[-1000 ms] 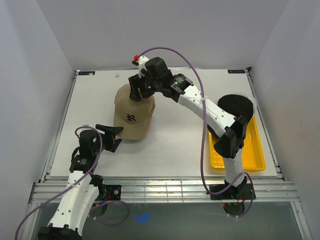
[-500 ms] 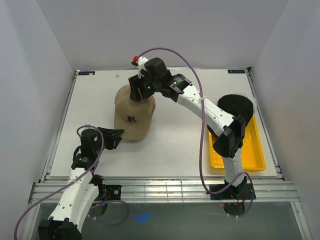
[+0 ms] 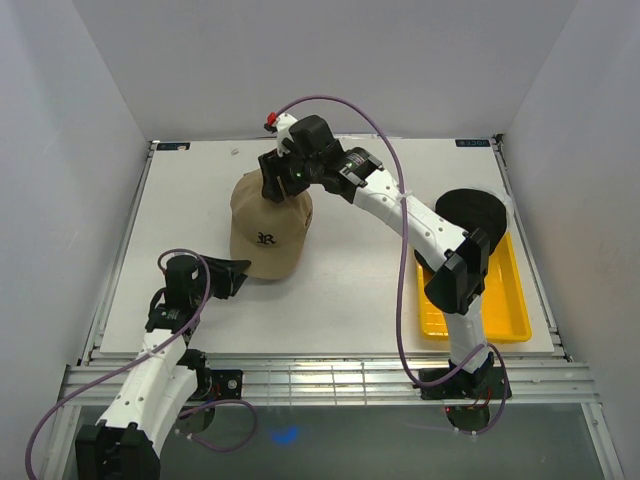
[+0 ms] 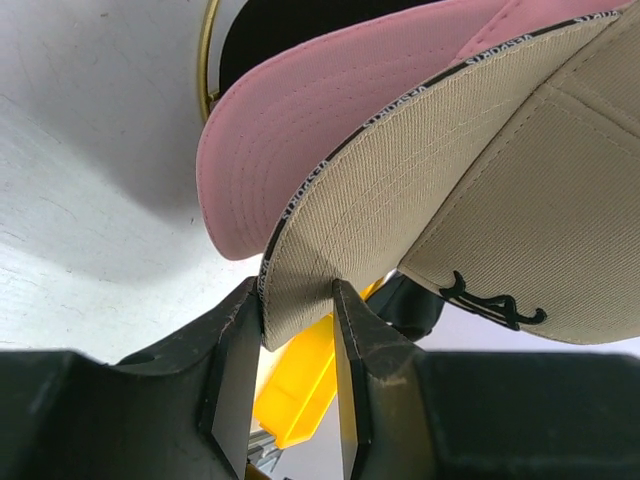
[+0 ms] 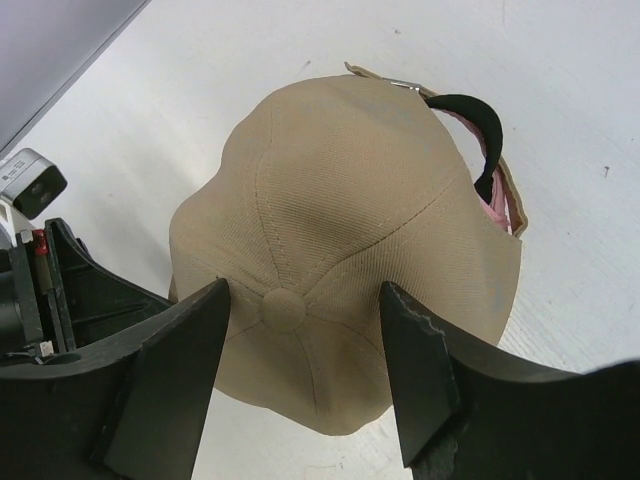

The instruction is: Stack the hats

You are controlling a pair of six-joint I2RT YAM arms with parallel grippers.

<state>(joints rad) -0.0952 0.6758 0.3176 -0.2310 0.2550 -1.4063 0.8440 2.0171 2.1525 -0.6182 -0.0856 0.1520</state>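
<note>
The tan cap (image 3: 265,235) sits on the table over the pink cap, whose brim (image 4: 320,130) shows beneath the tan brim (image 4: 400,170). My left gripper (image 3: 232,277) is closed, and the tip of the tan brim lies between its fingers (image 4: 297,300). My right gripper (image 3: 285,185) is open over the tan crown (image 5: 340,200), one finger on each side of the top button (image 5: 305,300). A bit of pink shows at the back opening (image 5: 497,205). The black cap (image 3: 472,213) lies at the far end of the yellow tray. The white cap is out of view.
The yellow mesh tray (image 3: 500,305) stands at the right edge of the table, beside the right arm's base link. White walls close in the table on three sides. The tray also shows in the left wrist view (image 4: 300,390).
My left gripper has closed on the tan cap's brim, which now lies between its fingers. The right gripper has stayed over the crown.
</note>
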